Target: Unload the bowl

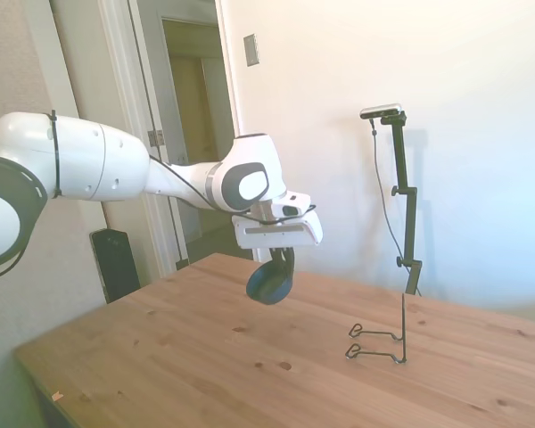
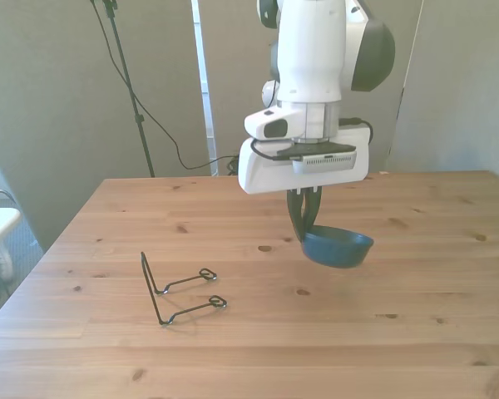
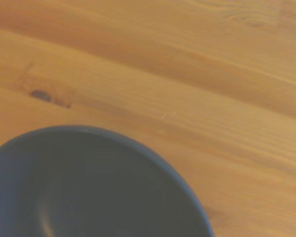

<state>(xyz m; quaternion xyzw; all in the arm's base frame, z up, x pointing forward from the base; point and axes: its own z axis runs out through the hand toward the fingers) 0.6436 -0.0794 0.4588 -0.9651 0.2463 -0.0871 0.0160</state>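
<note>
bowl (image 2: 338, 248) hangs above the table (image 2: 416, 332), well apart from the wire rack (image 2: 179, 289), its rim pinched by the gripper (image 2: 303, 223). it looks rigid, light, smooth, probably slippery; the rim is the sensible hold.

I see table (image 2: 233, 349): pale knotty wood, smooth, soft satin sheen. Bowl (image 2: 339, 248): blue, smooth, matt outside, darker inside with faint sheen. Rack (image 2: 176, 288): thin black metal wire. My arm casing (image 1: 71, 165): glossy white plastic.
</note>
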